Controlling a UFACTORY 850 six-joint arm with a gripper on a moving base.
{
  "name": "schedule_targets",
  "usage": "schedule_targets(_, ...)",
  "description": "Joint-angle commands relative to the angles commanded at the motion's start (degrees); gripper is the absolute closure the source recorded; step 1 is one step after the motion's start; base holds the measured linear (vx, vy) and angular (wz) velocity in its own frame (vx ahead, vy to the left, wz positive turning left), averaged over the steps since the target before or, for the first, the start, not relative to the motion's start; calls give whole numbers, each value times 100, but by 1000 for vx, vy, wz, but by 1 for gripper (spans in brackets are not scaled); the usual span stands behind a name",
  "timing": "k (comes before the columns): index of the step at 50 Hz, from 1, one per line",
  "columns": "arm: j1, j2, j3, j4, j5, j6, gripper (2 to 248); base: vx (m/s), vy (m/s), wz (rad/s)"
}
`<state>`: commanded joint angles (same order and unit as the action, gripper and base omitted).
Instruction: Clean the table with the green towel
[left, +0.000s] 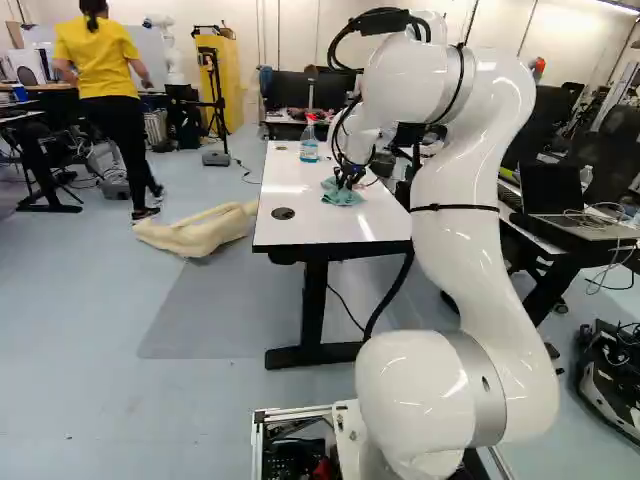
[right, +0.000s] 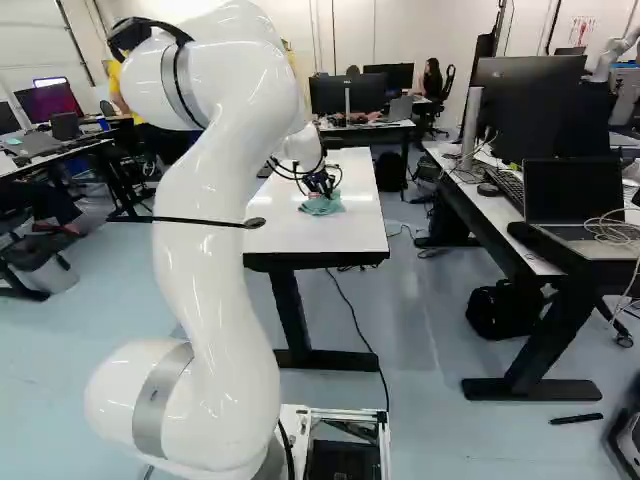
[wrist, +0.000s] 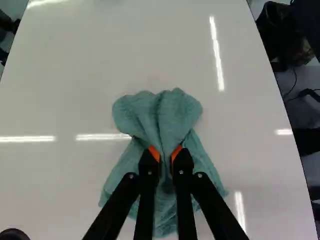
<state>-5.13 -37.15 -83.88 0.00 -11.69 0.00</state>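
Ok so going left to right in the left base view: the black round fitting (left: 283, 213) sat in the desk (left: 320, 228) between 8 and 9 o'clock from the towel, and the spray bottle (left: 309, 145) stood upright at 11 o'clock from it, well apart. The green towel (left: 343, 193) itself lay bunched on the desktop. The jaws were clamped on a fold of it, cloth pinched between the orange pads (wrist: 154, 153), with a loose lobe spread ahead at 12 o'clock and more fanned out toward 5 and 7. The white arm (left: 452, 200) reached in from about 1 o'clock.

My read: grasp sorted, wiping was the step in hand. Next move called for light pressure and a flat sweep toward 12, imo, stopping shy of that bottle. Lifting would've wasted the contact.
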Motion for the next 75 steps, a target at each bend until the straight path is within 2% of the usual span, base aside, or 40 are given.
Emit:
schedule_targets(14, -7, -324, -460, 0, 0, 0, 206, 0, 0, 0)
schedule_targets(30, 132, -632, -902, 0, 0, 0, 206, 0, 0, 0)
schedule_targets(75, 732, -621, -887, 0, 0, 0, 206, 0, 0, 0)
